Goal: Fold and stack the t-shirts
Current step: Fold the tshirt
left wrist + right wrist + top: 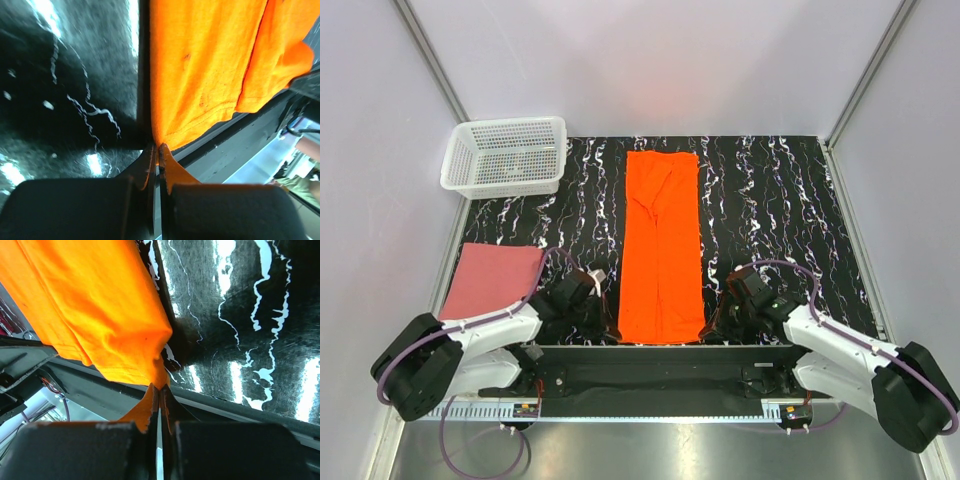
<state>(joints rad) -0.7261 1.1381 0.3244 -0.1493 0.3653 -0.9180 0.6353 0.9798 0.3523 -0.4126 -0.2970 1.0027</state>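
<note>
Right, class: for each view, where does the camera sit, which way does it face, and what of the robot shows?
Top: above, behind the arms, looking down at orange shirt, pink shirt, basket; both arms show.
Left wrist: along the left end effector, shut on the orange shirt's corner.
Right wrist: along the right end effector, shut on its other near corner.
Shared: the orange shirt.
</note>
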